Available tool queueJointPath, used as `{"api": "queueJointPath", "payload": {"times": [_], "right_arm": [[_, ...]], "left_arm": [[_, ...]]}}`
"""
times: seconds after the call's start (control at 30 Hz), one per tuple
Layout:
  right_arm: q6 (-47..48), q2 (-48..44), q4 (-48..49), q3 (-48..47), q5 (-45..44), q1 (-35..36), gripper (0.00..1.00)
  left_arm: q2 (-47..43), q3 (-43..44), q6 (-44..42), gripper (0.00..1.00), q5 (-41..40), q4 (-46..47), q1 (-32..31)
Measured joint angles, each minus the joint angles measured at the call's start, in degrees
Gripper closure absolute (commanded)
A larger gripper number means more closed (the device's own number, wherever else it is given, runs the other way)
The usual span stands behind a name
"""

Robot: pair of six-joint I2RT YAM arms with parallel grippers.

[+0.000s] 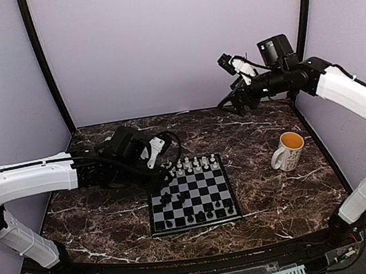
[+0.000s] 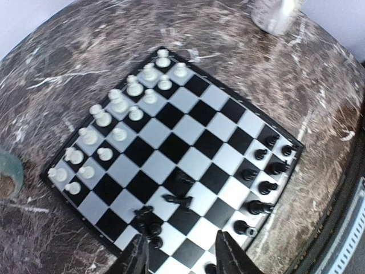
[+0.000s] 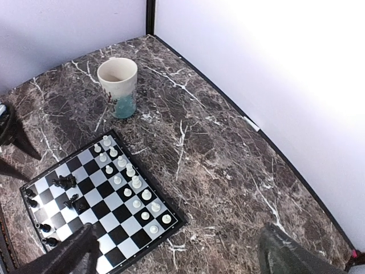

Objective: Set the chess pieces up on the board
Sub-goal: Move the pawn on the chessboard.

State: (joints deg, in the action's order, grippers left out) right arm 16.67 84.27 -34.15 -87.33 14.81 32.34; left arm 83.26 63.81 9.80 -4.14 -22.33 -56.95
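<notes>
The board (image 1: 207,189) lies in the middle of the dark marble table. White chess pieces (image 1: 193,164) stand in two rows along its far side, and black ones (image 1: 203,214) along its near side. Several black pieces (image 2: 179,200) lie toppled on the middle squares near the board's left edge. My left gripper (image 2: 183,258) hovers over that left part of the board, its jaws open with nothing between them; a small cluster of black pieces (image 2: 149,228) sits just ahead of the left finger. My right gripper (image 3: 177,260) hangs high over the table's far right, wide open and holding nothing.
A white mug (image 1: 287,150) with a yellow inside stands on the table to the right of the board, and shows also in the left wrist view as the mug (image 3: 118,85). Lilac walls close the table on three sides.
</notes>
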Motion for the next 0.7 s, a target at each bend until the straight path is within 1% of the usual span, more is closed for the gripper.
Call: {"api": "queueJointPath", "payload": {"times": [0.1,0.17,0.23,0.3,0.4,0.6,0.7], "right_arm": [[-1.16,1.9,0.98,0.0,2.03,0.28,0.36],[-1.14,4.87,0.68,0.0,2.91,0.74,0.51],[-0.44,8.92,-0.55,0.0,4.02,1.68,0.58],[0.98,13.29,-2.51,0.04,5.14,3.39,0.61],[2.64,18.18,-5.16,0.44,6.71,6.34,0.63],[3.45,22.71,-6.97,0.04,7.19,11.89,0.63],[6.03,25.44,-8.17,-2.08,7.28,14.67,0.64]], "left_arm": [[-1.4,-4.44,4.44,0.59,-1.88,3.8,2.58],[-1.4,-6.19,7.65,0.59,-3.28,4.92,3.43],[-1.53,-7.5,10.36,0.6,-4.48,5.75,4.17],[-2.03,-9.27,12.35,0.61,-4.94,7.08,4.76],[-3.96,-12.66,14.69,0.61,-5.22,8.9,5.51],[-9.11,-17.25,18.03,0.61,-6.43,10.14,6.36],[-11.96,-18.67,19.28,0.61,-6.95,10.78,6.6]]}}
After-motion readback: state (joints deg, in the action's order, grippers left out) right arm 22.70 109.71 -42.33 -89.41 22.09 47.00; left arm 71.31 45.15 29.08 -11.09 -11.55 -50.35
